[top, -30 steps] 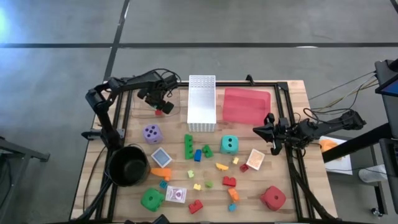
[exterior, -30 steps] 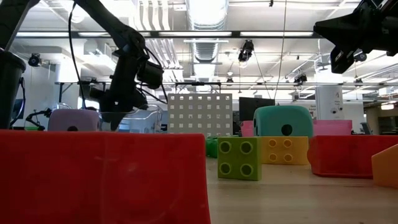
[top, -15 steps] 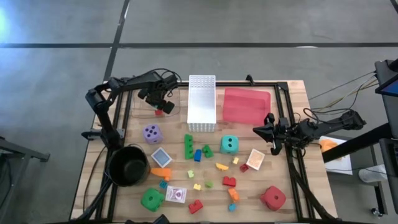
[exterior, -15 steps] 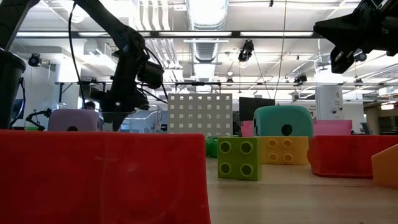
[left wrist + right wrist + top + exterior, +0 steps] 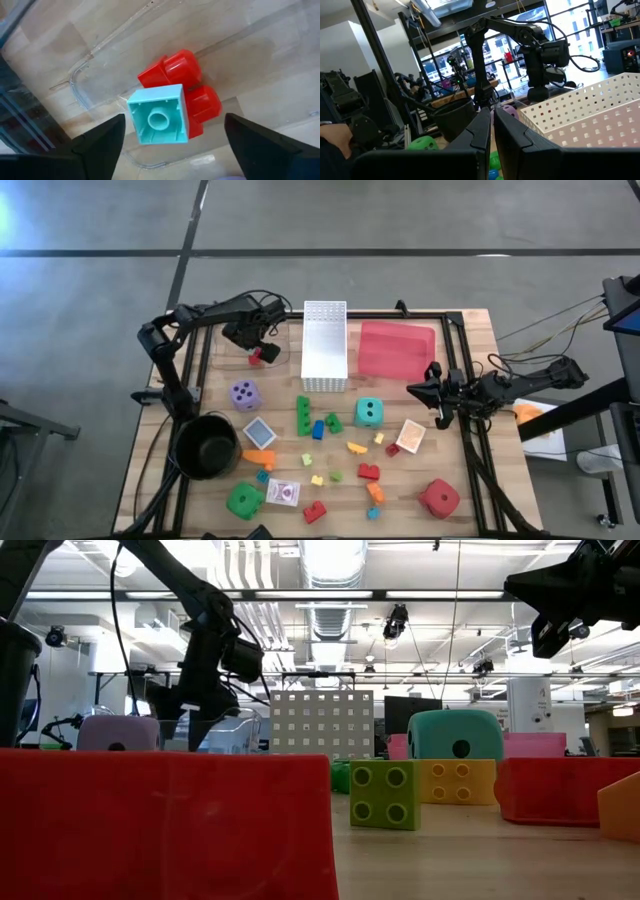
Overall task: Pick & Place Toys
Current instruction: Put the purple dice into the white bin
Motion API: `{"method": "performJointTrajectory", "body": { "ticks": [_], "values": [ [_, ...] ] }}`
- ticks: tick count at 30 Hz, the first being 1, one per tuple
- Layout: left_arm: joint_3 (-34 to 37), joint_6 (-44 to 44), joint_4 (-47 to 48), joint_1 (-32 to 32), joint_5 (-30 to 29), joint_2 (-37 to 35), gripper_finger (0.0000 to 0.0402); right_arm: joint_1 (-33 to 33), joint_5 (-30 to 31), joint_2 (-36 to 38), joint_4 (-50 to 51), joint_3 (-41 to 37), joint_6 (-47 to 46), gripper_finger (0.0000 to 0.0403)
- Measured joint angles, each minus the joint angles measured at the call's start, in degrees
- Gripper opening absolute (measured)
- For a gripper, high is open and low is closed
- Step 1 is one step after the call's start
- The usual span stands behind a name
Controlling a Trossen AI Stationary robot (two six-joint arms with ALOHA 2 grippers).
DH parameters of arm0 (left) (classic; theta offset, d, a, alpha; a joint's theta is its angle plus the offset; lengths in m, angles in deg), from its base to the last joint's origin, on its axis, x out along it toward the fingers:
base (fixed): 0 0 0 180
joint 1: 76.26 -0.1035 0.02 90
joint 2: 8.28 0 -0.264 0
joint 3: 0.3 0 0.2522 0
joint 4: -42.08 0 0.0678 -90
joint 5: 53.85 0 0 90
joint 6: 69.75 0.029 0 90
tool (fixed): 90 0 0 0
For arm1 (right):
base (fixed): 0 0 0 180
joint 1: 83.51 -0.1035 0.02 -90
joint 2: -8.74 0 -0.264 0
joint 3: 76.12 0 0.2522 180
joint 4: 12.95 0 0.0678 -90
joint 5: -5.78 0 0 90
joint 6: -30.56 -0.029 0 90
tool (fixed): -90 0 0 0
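Seen from above, a wooden counter (image 5: 470,330) carries scattered toys. At its far left corner the left gripper (image 5: 252,340) hangs over a clear tray, hard to see from above, its jaws spread wide with nothing between them. Directly below them, in the left wrist view, a small red brick (image 5: 187,90) lies in the tray with a pale teal brick (image 5: 160,120) lying against it, hollow underside up; they look freshly dropped there, which suggests this corner is the collecting spot.

Nearer the front on the left sit a purple die (image 5: 244,394), a round black pot (image 5: 207,445) and a green die (image 5: 243,501).

At the middle, a white perforated basket (image 5: 324,345) stands beside a red tray (image 5: 396,350). In front of them lie a teal die (image 5: 369,412), card packs and many small coloured bricks, all not yet sorted.

On the right, the right gripper (image 5: 420,391) waits above the counter's edge near the red tray, jaws pressed together and empty. A red die (image 5: 438,498) sits at the front right.
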Motion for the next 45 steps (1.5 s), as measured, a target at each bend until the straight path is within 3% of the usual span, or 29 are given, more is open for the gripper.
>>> {"method": "performJointTrajectory", "body": {
  "ticks": [10, 23, 35, 41, 45],
  "values": [
    [-3.79, -0.17, 6.99, 0.68, 0.0, -0.11, 0.0353, -0.02, 0.02, 0.0, 0.0, 0.0, 0.0, 0.0021],
    [-9.22, -0.22, 12.36, 8.54, -0.02, -0.85, 0.0353, -0.01, 0.01, 0.0, 0.0, 0.0, 0.0, 0.0021],
    [-14.62, -15.65, 20.75, 15.25, 0.24, -0.96, 0.0353, -0.01, 0.01, 0.0, 0.0, 0.0, 0.0, 0.0021],
    [-14.48, -15.96, 21.44, 17.52, 3.12, -0.96, 0.0353, -0.01, 0.0, 0.0, 0.01, 0.0, 0.0, 0.0021],
    [-14.47, -21.8, 20.98, 19.56, 3.28, -1.22, 0.0353, -0.01, 0.0, 0.0, 0.0, 0.0, 0.0, 0.0021]
  ]
}}
